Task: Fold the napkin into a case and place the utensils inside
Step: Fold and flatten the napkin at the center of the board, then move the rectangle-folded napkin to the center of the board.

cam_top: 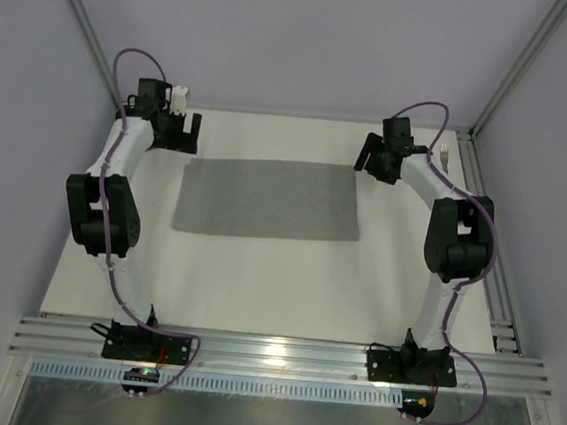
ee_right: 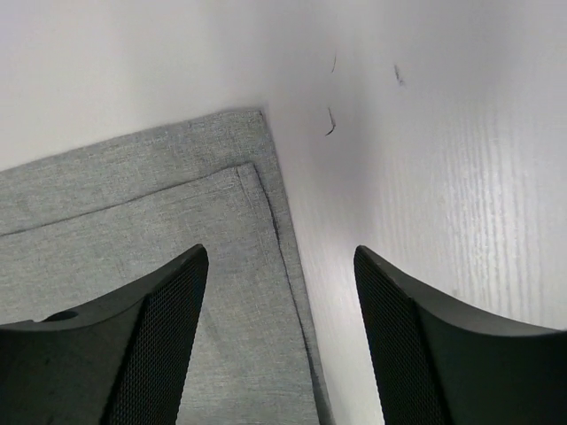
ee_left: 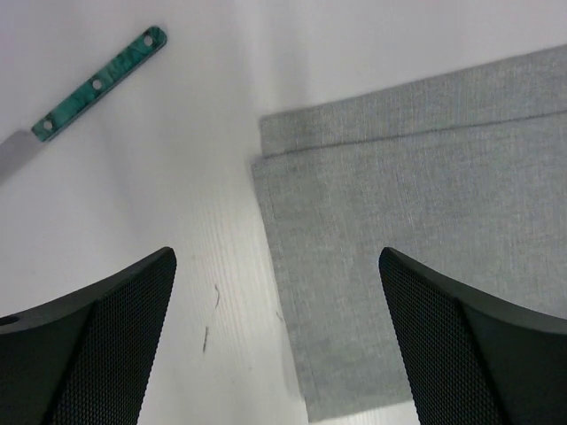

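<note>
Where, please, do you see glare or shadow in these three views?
Top external: glare on the metal rail at the near edge. Left wrist: even light, the napkin weave sharp. Right wrist: a soft shadow band on the table beside the napkin corner.

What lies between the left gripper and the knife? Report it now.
Nothing visible does. In the left wrist view the open left gripper hangs over a corner of the folded napkin. Only white table surface shows between it and the knife, which lies clear of the napkin.
</note>
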Motion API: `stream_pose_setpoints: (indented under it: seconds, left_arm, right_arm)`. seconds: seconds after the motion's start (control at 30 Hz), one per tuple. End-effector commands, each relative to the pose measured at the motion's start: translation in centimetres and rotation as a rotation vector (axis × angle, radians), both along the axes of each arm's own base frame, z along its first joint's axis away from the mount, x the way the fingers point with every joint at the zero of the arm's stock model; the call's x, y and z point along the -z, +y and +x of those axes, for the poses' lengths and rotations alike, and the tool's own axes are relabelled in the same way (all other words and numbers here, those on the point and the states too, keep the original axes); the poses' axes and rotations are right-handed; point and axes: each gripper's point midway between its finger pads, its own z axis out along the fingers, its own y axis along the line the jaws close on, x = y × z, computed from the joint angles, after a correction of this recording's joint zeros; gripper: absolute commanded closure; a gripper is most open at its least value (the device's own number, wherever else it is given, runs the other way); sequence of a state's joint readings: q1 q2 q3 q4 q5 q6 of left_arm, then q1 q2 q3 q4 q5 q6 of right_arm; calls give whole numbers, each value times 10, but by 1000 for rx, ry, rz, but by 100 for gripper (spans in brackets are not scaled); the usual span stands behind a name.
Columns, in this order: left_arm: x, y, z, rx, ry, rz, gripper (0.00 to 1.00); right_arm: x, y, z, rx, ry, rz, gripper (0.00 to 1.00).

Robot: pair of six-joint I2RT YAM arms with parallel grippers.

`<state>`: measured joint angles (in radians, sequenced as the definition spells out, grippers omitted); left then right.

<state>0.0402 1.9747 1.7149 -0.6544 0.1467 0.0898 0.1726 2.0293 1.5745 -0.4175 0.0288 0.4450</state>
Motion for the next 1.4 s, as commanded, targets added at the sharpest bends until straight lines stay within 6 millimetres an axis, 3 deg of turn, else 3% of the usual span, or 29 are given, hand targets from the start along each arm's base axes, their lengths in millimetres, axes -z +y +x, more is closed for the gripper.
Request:
stream_pose_setpoints:
  seconds: [0.0,0.03,0.07,0.1,0.13,0.2,0.23,0.3,0.43,0.53,0.63,0.67,0.7,0.73,0.8,0.83,1.03,1.37]
  left_arm:
    - [-37,11,-34,-25,23,15,1]
    - [-50,7,-50,-5,10,-18,1]
    - [-22,5,-77,2,99,-34,1]
    - [-13,3,-95,33,135,-38,1]
    - [-11,0,-111,46,150,-40,2]
    - [25,-4,-148,67,273,-54,5]
    - [34,-4,-157,72,308,-54,5]
    - [56,-3,-174,68,379,-46,7]
    - [74,-8,-183,84,429,-70,8]
    - [85,-8,-185,85,467,-78,14]
    - [97,-6,-183,77,485,-70,31]
    - [99,-8,-181,75,485,-76,43]
    - [103,-8,-181,76,493,-85,50]
    - [104,-12,-181,82,493,-104,56]
    - [103,-15,-179,92,481,-119,82]
    - [102,-16,-180,95,479,-128,100]
    - [83,-9,-196,146,444,-64,100]
    - [58,-6,-276,326,456,18,100]
  right_arm:
    - [-54,-13,-26,-43,-83,-56,28]
    - [-29,-17,-54,-57,-24,-72,27]
    - [-43,-17,-66,-68,-60,-55,25]
    - [-41,-16,-74,-78,-67,-45,24]
    - [-23,-11,-94,-113,-21,-22,24]
    - [-15,5,-111,-185,12,58,24]
    - [3,10,-126,-207,60,83,24]
    - [17,25,-137,-245,87,119,24]
    - [49,31,-160,-253,152,133,25]
    - [60,33,-168,-261,175,147,36]
    - [63,33,-174,-265,175,155,59]
    - [64,33,-176,-266,176,156,72]
    - [64,32,-177,-267,175,155,78]
    - [66,31,-181,-268,180,154,84]
    - [63,30,-184,-268,172,153,96]
    - [61,31,-186,-273,168,156,97]
    - [49,26,-211,-290,170,133,97]
    - [37,27,-281,-310,187,86,97]
